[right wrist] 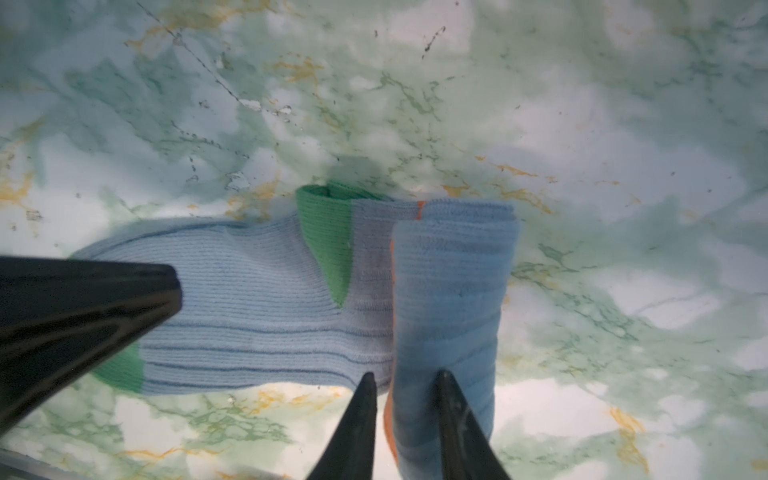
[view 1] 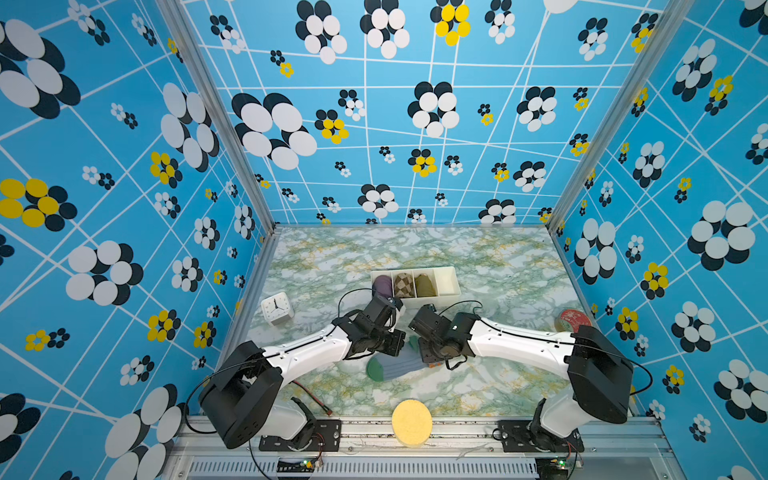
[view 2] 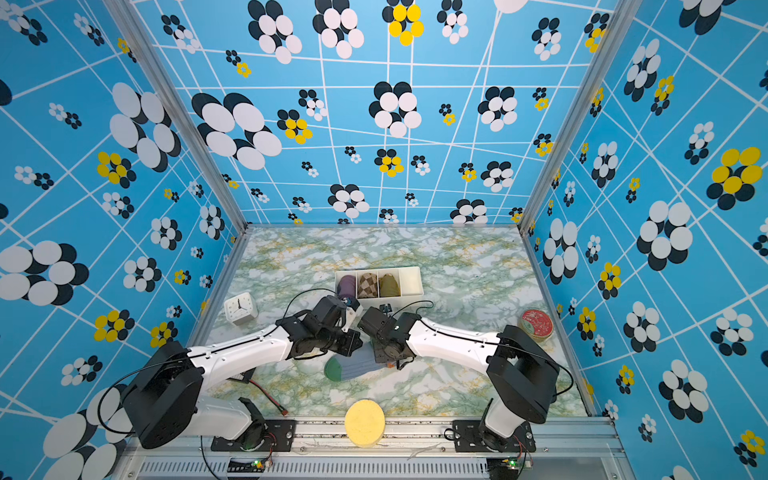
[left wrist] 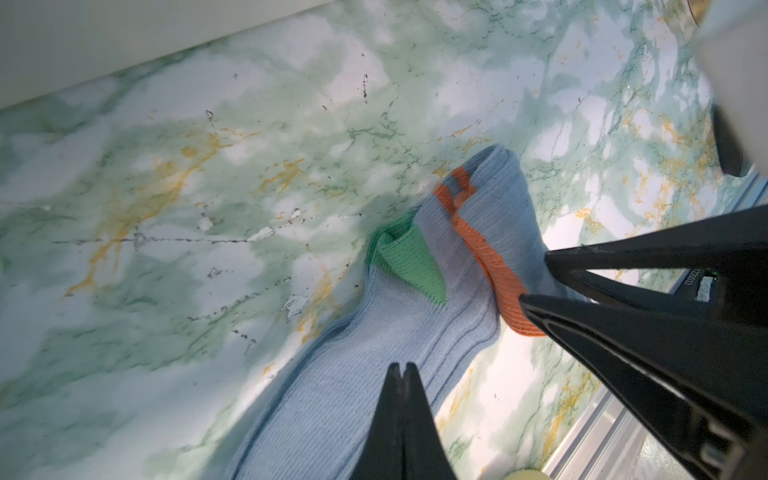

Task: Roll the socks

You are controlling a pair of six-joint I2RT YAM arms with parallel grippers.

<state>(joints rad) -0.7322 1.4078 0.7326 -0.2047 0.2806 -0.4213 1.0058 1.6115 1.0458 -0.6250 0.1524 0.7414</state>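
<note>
Left wrist view: the left pincer (left wrist: 401,370) is pressed together just above the socks (left wrist: 332,395). In both top views the socks lie at lower centre of the frame, flat on the tabletop (view 1: 478,386). Right wrist view: the right pincer (right wrist: 405,376) is spread, its tips astride their folded cuff end.

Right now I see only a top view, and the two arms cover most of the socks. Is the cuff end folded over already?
Observer: Yes. In the right wrist view the socks have the cuff end folded over, near the green heel.
Operator: Is the fold gripped?
Observer: No. The right gripper has its fingers apart over the fold.
Operator: And the other arm?
Observer: The left gripper is shut, its tips over the foot part. Whether it presses on the cloth, I cannot tell.
</note>
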